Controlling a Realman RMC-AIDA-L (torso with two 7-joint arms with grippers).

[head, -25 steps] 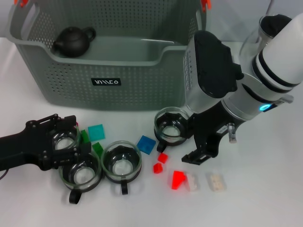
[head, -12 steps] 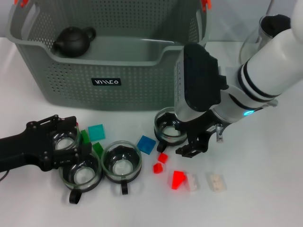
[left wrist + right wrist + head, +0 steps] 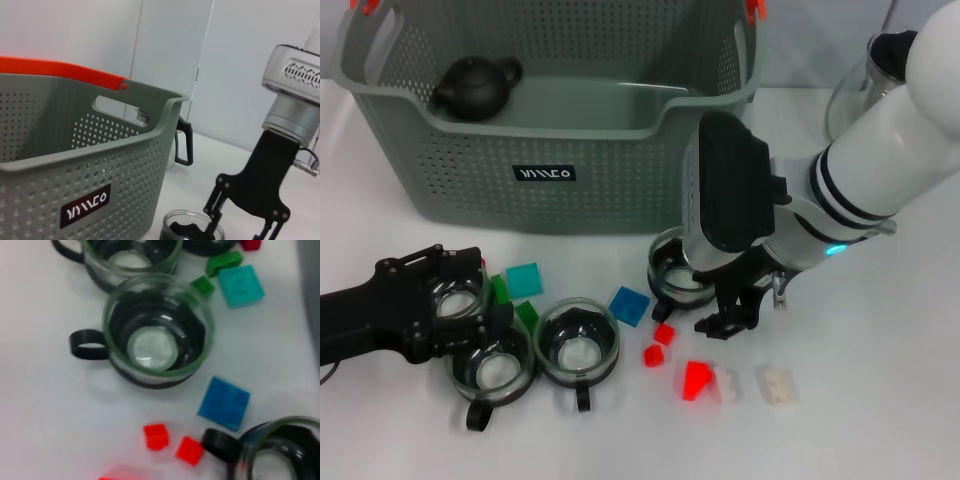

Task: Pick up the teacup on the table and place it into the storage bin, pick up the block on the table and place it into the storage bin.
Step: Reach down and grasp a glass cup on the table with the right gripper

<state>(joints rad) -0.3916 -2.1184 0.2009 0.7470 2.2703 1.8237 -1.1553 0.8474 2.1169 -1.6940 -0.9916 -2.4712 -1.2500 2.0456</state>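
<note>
The grey-green storage bin [image 3: 550, 170] stands at the back with a black teapot [image 3: 475, 85] inside; the left wrist view shows the bin [image 3: 75, 170] close up. Several glass teacups sit in front: one [image 3: 680, 272] near the bin, one [image 3: 578, 345] in the middle, one [image 3: 490, 370] at the front left. My right gripper [image 3: 723, 318] hangs open just right of the near-bin teacup [image 3: 192, 230], fingers [image 3: 216, 212] at its rim. My left gripper [image 3: 445, 298] hovers well above the table at the left, open, with another teacup [image 3: 457, 295] below its fingers. A blue block [image 3: 628, 304] lies between the cups.
Red blocks [image 3: 663, 334] [image 3: 696, 379], white blocks [image 3: 777, 385], a teal block [image 3: 523, 280] and green blocks [image 3: 527, 314] are scattered on the white table. A glass pitcher [image 3: 865, 80] stands at the back right. The right wrist view shows a teacup [image 3: 157, 330] and the blue block [image 3: 224, 403].
My right arm has swung left and its gripper has shifted slightly left and back, closer to the teacup near the bin. The left arm has not moved.
</note>
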